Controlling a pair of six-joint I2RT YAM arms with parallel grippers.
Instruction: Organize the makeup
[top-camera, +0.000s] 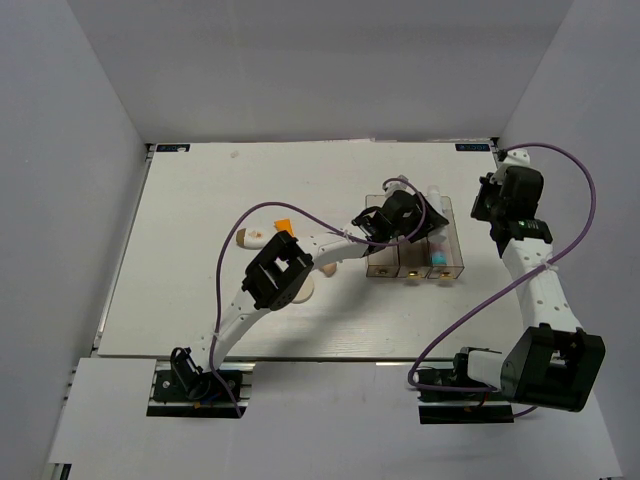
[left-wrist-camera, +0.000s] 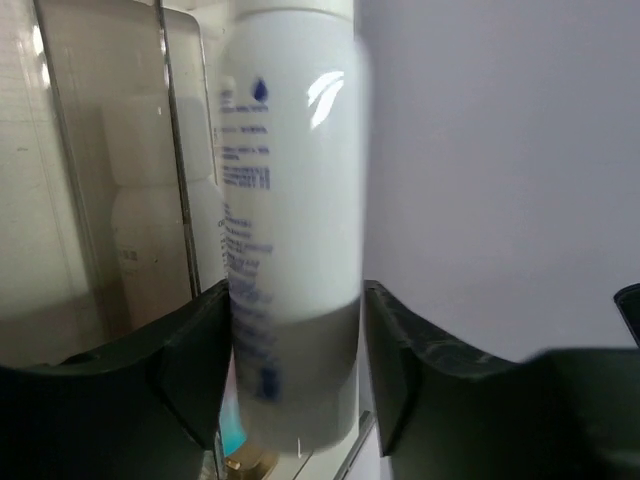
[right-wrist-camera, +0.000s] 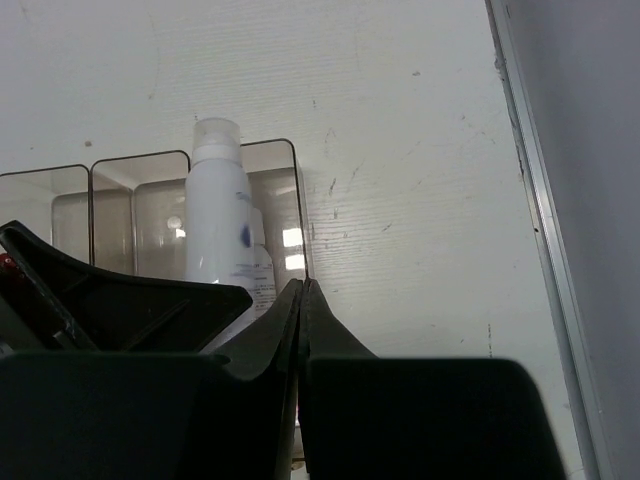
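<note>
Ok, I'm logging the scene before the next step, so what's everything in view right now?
bottle: one, white with blue print, standing in the organizer's end compartment nearest the right arm
organizer: one, clear, three compartments, right of table centre
tube: one, orange with a pale end, left of the organizer, partly behind the left arm
puff: one, beige, round, partly under the left arm
table: one, white
left gripper: one, black, fingers either side of the bottle, grip unclear
right gripper: one, black, shut, empty, beyond the organizer's right end
</note>
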